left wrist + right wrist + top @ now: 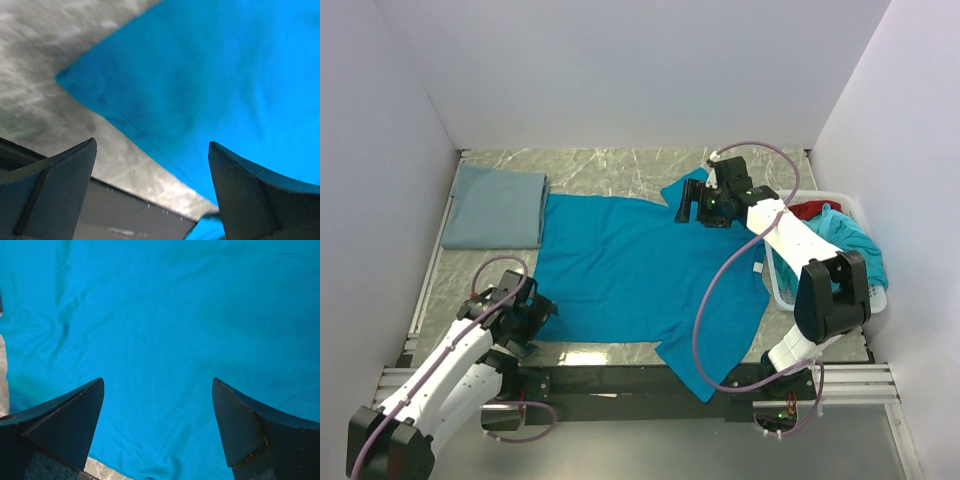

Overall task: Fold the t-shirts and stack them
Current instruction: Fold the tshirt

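A bright teal-blue t-shirt [630,270] lies spread flat across the middle of the table, one sleeve hanging over the near edge. A folded grey-blue t-shirt [495,205] lies at the back left. My left gripper [532,315] is open and empty, just above the spread shirt's near-left corner [75,82]. My right gripper [685,205] is open and empty, hovering over the shirt's far-right sleeve [160,340]. A red t-shirt [812,209] and more teal cloth [855,245] lie in the basket at right.
A white perforated basket [782,285] stands at the right edge beside the right arm. The marbled tabletop [610,170] shows at the back, white walls all round. The table's near metal edge [130,210] is right below my left gripper.
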Controlling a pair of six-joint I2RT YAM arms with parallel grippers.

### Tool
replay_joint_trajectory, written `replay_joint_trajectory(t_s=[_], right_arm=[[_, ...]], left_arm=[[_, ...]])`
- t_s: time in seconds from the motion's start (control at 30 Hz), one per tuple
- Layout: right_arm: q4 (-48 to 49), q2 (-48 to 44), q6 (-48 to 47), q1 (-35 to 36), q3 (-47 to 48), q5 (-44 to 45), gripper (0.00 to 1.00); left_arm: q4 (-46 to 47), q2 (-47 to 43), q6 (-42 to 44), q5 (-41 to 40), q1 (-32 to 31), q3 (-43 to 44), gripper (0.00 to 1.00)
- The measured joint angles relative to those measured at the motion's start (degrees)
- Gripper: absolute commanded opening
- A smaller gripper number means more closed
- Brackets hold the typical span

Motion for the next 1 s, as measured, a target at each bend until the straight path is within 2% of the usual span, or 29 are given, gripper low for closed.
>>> replay_joint_trajectory(t_s=[0.13, 0.23, 0.27, 0.33, 0.4, 0.53, 0.63, 0.77, 1.0], right_arm=[[0.0, -0.3, 0.0, 0.0, 0.0, -1.0, 0.94], [-0.3, -0.3, 0.0, 0.0, 0.1, -1.6, 0.94], [-0.4, -0.3, 0.0, 0.0, 0.1, -1.7, 0.94], [-0.5, -0.3, -0.1, -0.1, 0.1, -1.7, 0.94], [-0.7, -0.2, -0.2, -0.2, 0.2, -1.7, 0.94], [-0.8, -0.2, -0.2, -0.2, 0.2, -1.7, 0.94], [-0.9, -0.2, -0.2, -0.2, 0.2, -1.7, 0.94], [-0.9, -0.2, -0.2, -0.2, 0.2, -1.7, 0.94], [-1.0, -0.8, 0.2, -0.1, -2.4, -1.2, 0.93]], left_arm=[[1.5, 2.5, -2.9, -4.0, 0.0, -0.8, 0.99], [1.7, 3.6, -5.1, -6.1, 0.0, -0.9, 0.91], [1.8, 3.6, -5.6, -6.9, 0.0, -0.9, 0.82], [2.0, 4.0, -6.6, -8.7, -0.1, -0.9, 0.74], [2.4, 4.5, -7.5, -10.5, -0.1, -0.9, 0.51], [3.0, 5.8, -8.2, -13.0, -0.1, -1.1, 0.48], [3.1, 6.0, -8.3, -13.5, -0.1, -1.1, 0.39], [3.5, 6.3, -8.2, -13.6, -0.1, -1.5, 0.01], [4.6, 4.8, -8.3, -13.3, -0.1, -2.3, 0.01]])
